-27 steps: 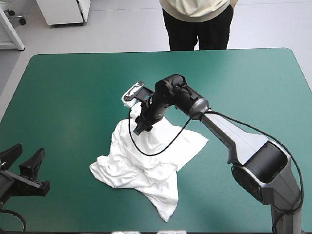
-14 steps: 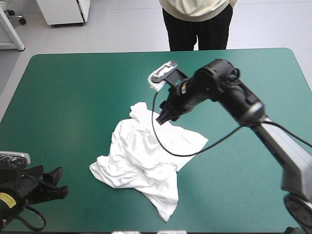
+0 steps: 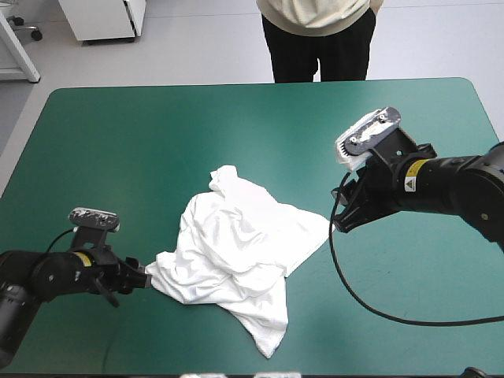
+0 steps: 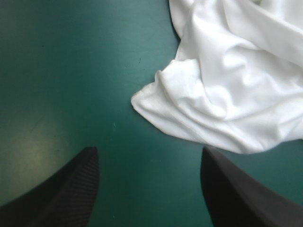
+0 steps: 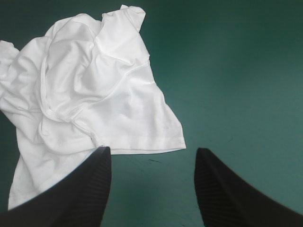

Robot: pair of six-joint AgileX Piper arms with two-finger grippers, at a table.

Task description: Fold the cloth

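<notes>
High view, the first observer begins: "The T-shirt (image 3: 236, 252) lies as a crumpled heap near the middle of the teal-green table (image 3: 118, 134), a little toward the near edge. It is neither spread flat nor folded."

"And the grippers?" asks the second.

"They flank it. The left gripper (image 3: 142, 279) is low, just beside the heap's left corner. In the left wrist view this corner lies ahead of its black fingers, somewhat to one side. The right gripper (image 3: 340, 223) is high above the right corner. On both, the fingers stand apart and hold nothing."

"Which arm is nearer?"

"The left one seems nearer, but still clear of the cloth. The heap's long axis runs from the far edge toward the near edge, so each arm faces a long side. By this observer's judgement, the folding has not begun, and the corners must be taken first."
</notes>
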